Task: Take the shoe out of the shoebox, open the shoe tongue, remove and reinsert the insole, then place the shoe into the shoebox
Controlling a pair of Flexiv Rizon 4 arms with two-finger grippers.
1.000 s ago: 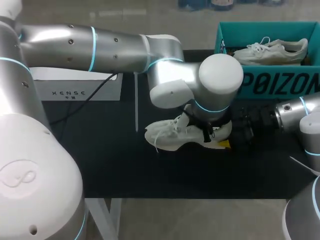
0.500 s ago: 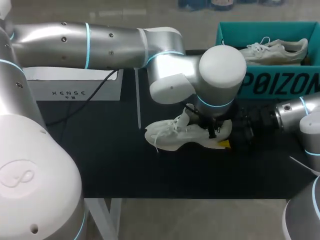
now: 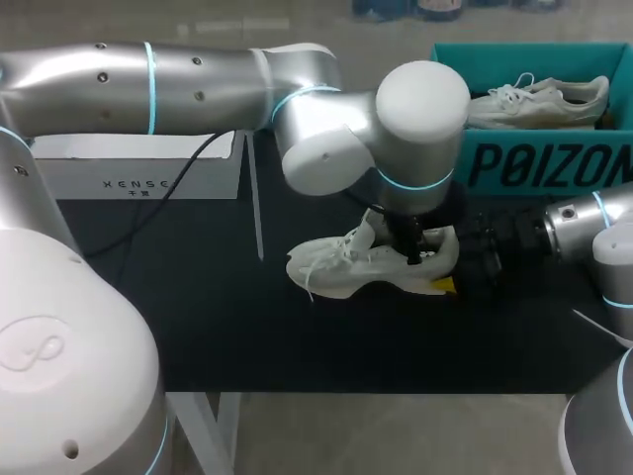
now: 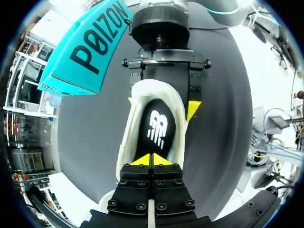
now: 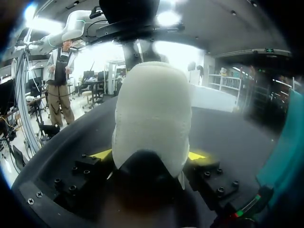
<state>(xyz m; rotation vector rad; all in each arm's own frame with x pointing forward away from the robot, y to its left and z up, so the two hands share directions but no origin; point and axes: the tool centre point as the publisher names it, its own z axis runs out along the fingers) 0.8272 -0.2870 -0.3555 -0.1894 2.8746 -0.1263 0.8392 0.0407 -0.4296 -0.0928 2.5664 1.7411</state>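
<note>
Overhead, the white shoe [image 3: 346, 267] lies on the dark surface [image 3: 198, 317] near the teal shoebox [image 3: 534, 163] — at the left wrist, the left fingers [image 4: 142, 160] meet tip to tip over its insole [image 4: 156, 128] — at the right wrist, the right fingers [image 5: 197, 155] clamp its heel.

Shoe [image 3: 346, 267] on table [image 3: 218, 327], before shoebox [image 3: 534, 163]

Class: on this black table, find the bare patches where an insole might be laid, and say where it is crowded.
Free: the black table between the white lace-up shoe and the near edge; also between its toe and the flat white box. Crowded: the heel, where the left gripper and right gripper meet, with the teal cardboard shoebox close behind.
</note>
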